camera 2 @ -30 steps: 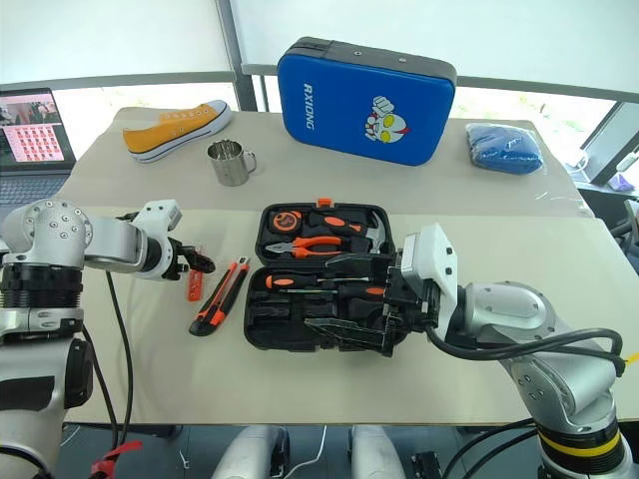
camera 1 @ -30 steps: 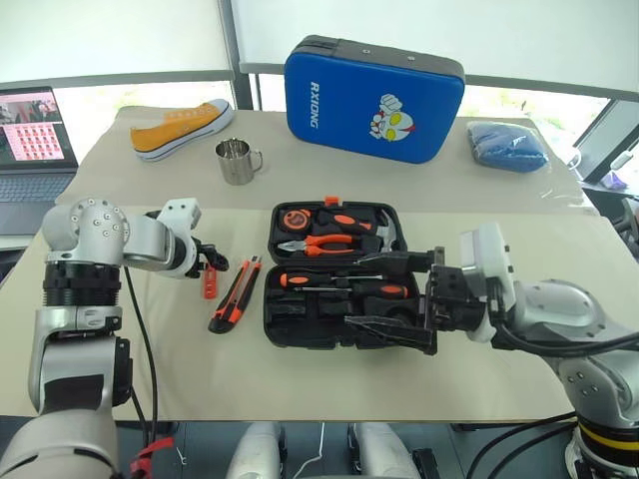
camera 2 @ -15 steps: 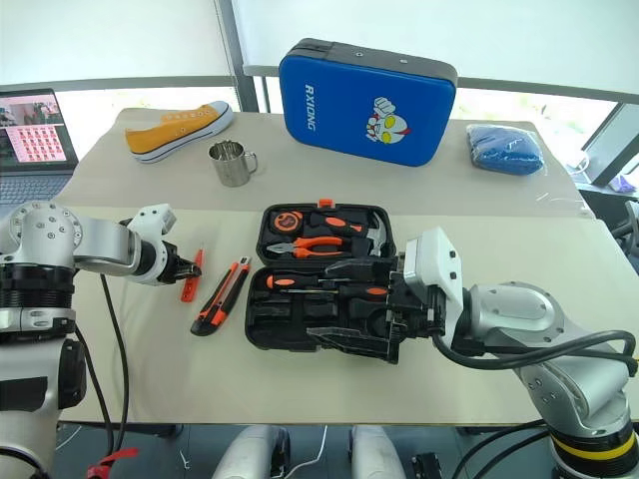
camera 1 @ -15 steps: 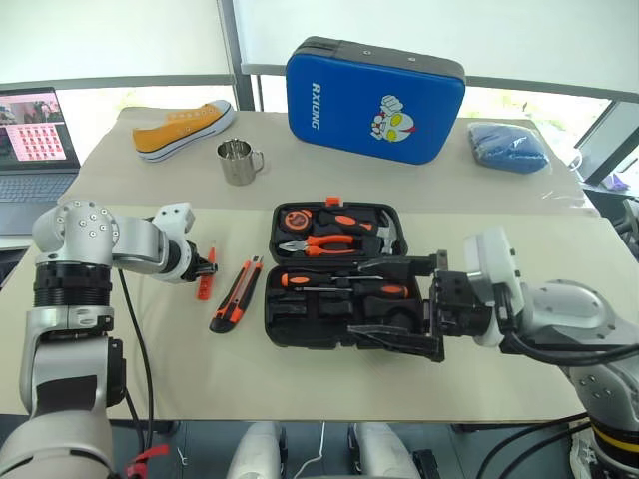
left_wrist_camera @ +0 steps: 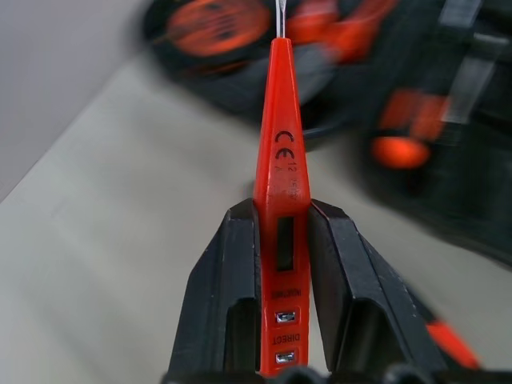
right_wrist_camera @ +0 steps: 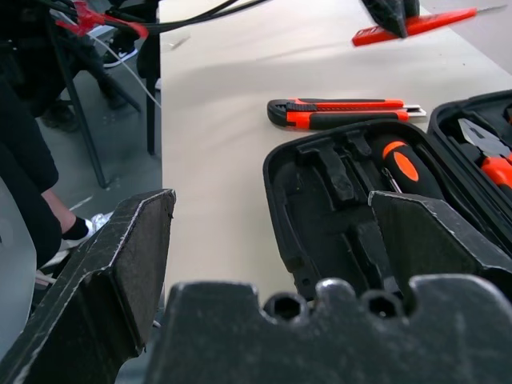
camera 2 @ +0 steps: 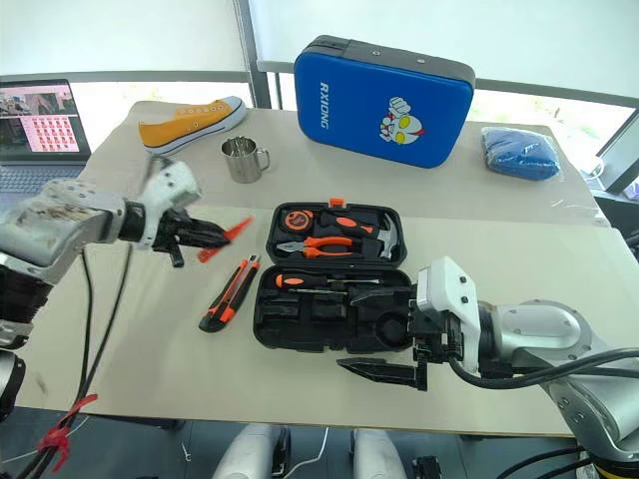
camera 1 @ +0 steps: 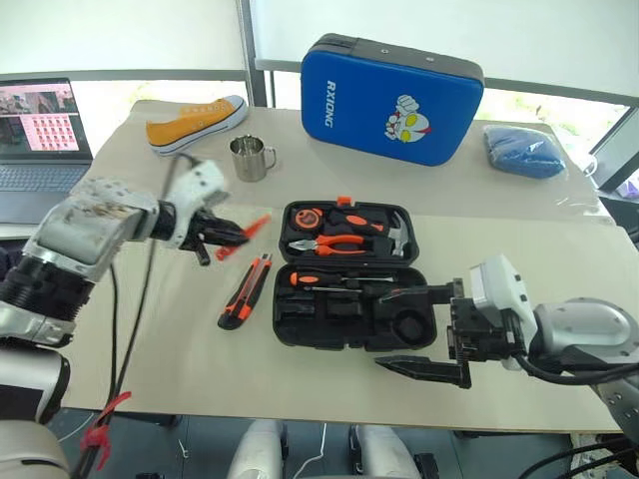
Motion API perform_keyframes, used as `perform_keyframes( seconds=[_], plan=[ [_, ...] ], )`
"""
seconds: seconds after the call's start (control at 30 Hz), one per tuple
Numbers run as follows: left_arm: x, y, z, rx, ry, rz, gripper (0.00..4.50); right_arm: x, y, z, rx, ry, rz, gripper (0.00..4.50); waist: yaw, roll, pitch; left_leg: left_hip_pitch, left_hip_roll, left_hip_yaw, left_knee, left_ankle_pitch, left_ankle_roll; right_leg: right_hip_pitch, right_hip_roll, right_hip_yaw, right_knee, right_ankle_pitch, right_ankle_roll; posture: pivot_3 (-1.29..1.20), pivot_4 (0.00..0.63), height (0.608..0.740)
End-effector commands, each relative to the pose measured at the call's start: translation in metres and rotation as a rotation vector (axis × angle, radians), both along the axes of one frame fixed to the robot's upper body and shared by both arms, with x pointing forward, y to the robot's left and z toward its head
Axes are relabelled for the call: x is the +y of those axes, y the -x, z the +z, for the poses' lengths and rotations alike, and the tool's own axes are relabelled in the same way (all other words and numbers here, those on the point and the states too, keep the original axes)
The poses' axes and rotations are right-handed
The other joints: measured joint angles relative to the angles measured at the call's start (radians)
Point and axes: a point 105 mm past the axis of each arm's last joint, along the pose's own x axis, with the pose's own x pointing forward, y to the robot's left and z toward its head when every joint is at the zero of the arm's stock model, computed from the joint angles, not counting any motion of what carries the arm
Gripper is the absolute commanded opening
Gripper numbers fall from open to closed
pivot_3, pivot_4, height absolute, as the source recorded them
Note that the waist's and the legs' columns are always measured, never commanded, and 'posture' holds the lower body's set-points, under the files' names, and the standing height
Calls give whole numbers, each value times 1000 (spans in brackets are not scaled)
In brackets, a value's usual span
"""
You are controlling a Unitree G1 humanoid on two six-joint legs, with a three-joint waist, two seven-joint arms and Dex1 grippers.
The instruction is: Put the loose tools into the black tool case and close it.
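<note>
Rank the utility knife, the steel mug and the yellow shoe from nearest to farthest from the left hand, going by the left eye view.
From the left hand:
1. Utility knife, just below it on the table.
2. Steel mug, behind it.
3. Yellow shoe, far back-left corner.

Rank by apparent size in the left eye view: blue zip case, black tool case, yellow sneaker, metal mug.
1. blue zip case
2. black tool case, close to it in apparent size and nearer the camera, so the order is unsure
3. yellow sneaker
4. metal mug
</note>
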Motion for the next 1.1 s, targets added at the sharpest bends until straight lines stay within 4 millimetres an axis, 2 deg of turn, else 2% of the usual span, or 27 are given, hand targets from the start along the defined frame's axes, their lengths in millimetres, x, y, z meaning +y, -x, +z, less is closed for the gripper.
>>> perform_keyframes(
  seconds=[0.03,0.2,0.3,0.4,0.47,0.8,0.97,1.1],
  plan=[
    [-41,18,14,-67,-81,-269,410,2,4,8,-69,-4,-12,4500,1,0,0,0,0,0,0,0,0,0,0,0,0,0,0,0,150,739],
    [-67,35,1,-1,-144,-408,410,3,7,8,-70,-18,-38,4500,-7,0,0,0,0,-3,1,0,1,1,1,1,0,0,1,0,150,739],
    [-76,30,-11,50,-161,-357,410,2,7,10,-82,-33,-60,4500,-13,0,0,0,1,-8,1,-1,1,1,3,3,1,0,1,0,150,739],
    [-70,25,-30,75,-264,-313,410,3,7,12,-84,-50,-76,4500,-15,0,0,0,1,-9,2,-1,2,1,3,3,1,0,1,0,150,739],
    [-69,26,-40,152,-299,-276,410,4,8,11,-86,-61,-90,4500,-15,0,0,0,1,-9,2,-1,2,1,3,3,2,0,1,0,150,739],
    [-90,11,-51,214,-288,-217,410,9,9,13,-86,-90,-114,4500,-12,0,0,0,1,-10,3,-1,2,1,3,2,2,0,1,0,150,739],
    [-89,9,-59,243,-311,-211,410,9,8,13,-88,-88,-124,4500,-14,0,0,0,1,-10,3,-1,2,1,3,3,2,0,1,0,150,739],
    [-86,16,-62,274,-332,-242,410,9,7,14,-93,-87,-134,4500,-16,0,0,0,1,-10,3,-1,2,1,3,3,2,0,1,0,150,739]
  ],
)
